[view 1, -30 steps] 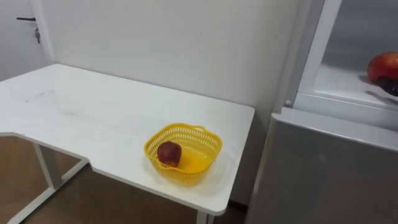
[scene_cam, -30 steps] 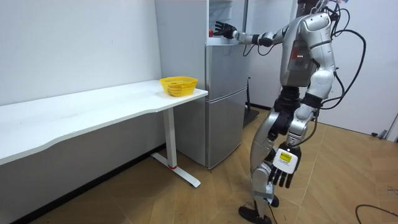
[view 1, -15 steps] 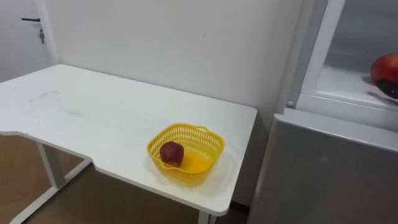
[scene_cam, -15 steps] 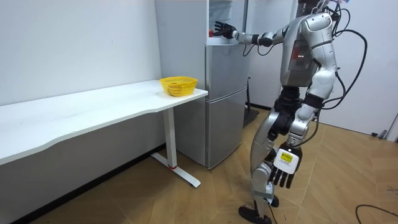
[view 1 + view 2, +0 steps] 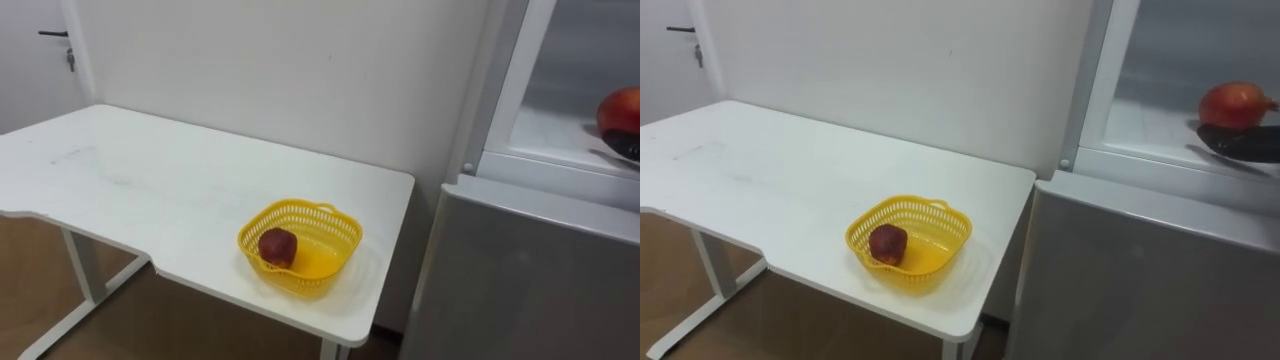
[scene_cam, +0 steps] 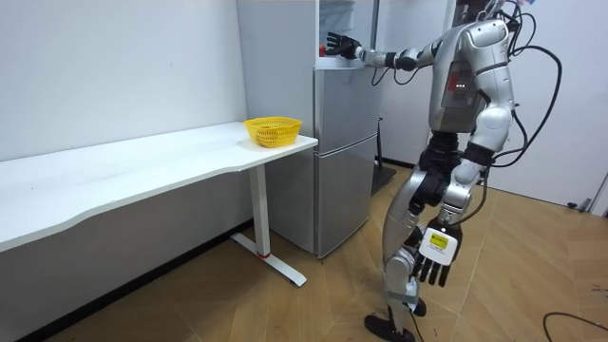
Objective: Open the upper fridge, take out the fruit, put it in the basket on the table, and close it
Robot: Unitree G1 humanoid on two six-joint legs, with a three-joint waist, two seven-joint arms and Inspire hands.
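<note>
Room view shows the robot standing before the fridge (image 6: 342, 152), right hand (image 6: 339, 45) at the upper compartment, fingers spread, holding nothing. Left hand (image 6: 432, 258) hangs relaxed by its leg. A red fruit (image 5: 1232, 104) sits on the upper shelf, far right. A dark fruit (image 5: 888, 243) lies in the basket (image 5: 940, 225) on the desk (image 5: 780, 180).

The left eye view's right edge cut off the red fruit (image 5: 622, 110) in the fridge (image 5: 520, 260). The right robot hand (image 5: 1245, 143) just below it ran off the right edge; whether they touched could not be told. The desk (image 5: 150, 190) was cropped at its left end.
</note>
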